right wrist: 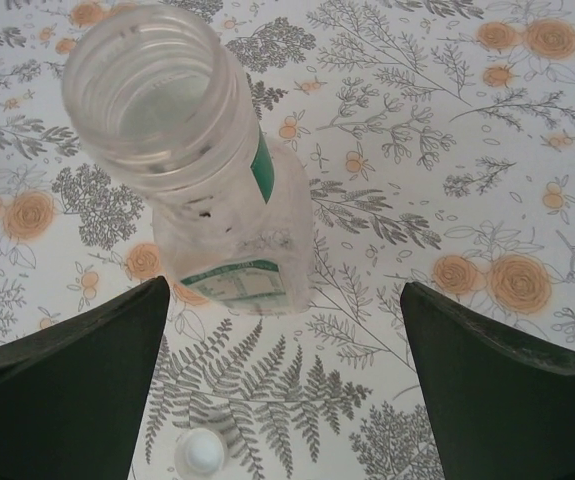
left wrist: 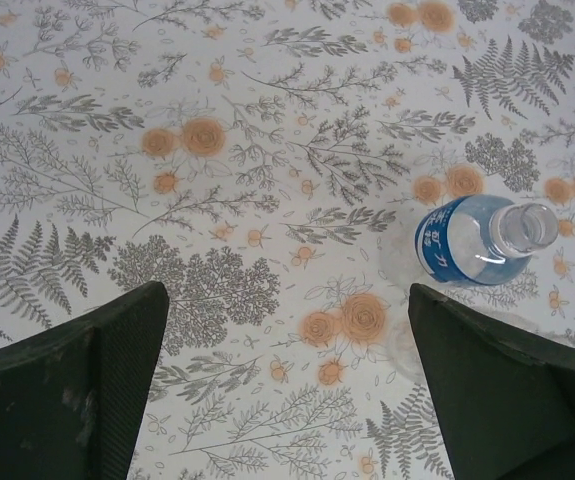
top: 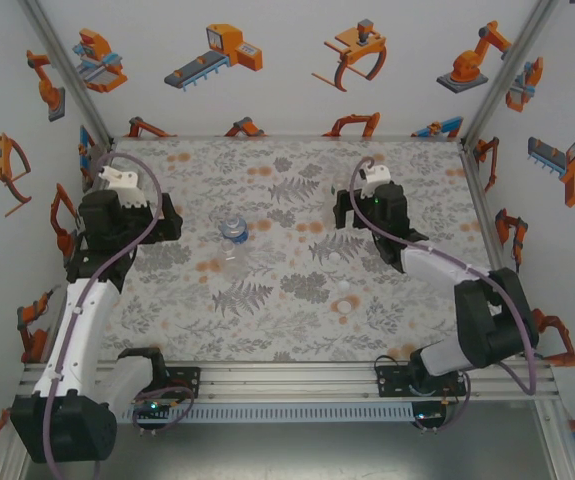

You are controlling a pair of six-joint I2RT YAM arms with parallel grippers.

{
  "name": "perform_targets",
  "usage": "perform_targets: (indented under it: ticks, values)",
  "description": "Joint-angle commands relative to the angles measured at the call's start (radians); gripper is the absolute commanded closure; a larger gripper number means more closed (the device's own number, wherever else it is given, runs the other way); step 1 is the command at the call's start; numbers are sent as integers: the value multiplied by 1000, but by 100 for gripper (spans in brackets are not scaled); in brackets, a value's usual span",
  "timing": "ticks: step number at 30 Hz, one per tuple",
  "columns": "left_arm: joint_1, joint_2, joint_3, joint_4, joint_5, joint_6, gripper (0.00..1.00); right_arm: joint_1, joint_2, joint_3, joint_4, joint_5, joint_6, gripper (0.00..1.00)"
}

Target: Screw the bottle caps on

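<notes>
Bottle caps (top: 343, 287) lie loose on the table, small and white, in its right half, on the near side of the right arm's wrist. None of them sits on a bottle. From above one sees also the blue-labelled bottle (top: 233, 230) near the middle of the table, between the two arms and closer to the left one.

The left wrist camera shows this bottle more closely. Its mouth is bare, and it stands just beyond the tip of the finger at the right of that view. The left gripper (left wrist: 287, 390) has its jaws wide apart, with nothing but cloth between them.

The right wrist camera brings a green-labelled bottle (right wrist: 232, 230), its open mouth very near to the lens and its foot just beside the tip of the finger at the left. One cap (right wrist: 199, 452) lies on the cloth between the fingers, nearer to the left one. The right gripper (right wrist: 282, 390) is spread wide as well and grips nothing.

The table cloth (top: 267, 330) carries grey ferns and orange flowers. White walls (top: 267, 90) with orange robot drawings close three sides, and aluminium rails (top: 63, 65) run up the corners.

Both bottles stand upright, the long axis vertical, the mouth up.
</notes>
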Motion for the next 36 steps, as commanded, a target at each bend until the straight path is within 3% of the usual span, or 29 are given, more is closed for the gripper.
perform_targets:
  ticks: [1, 20, 29, 36]
  values:
    - [7, -11, -8, -11, 12, -24, 3, 6, 37, 39, 105, -24, 48, 14]
    - [4, -8, -15, -16, -17, -18, 3, 42, 209, 143, 221, -48, 85, 16]
    - [4, -1, -13, -13, -8, -20, 3, 51, 261, 176, 218, 15, 92, 16]
    - [2, 9, -13, -12, 4, -28, 3, 94, 334, 210, 262, 167, 161, 16]
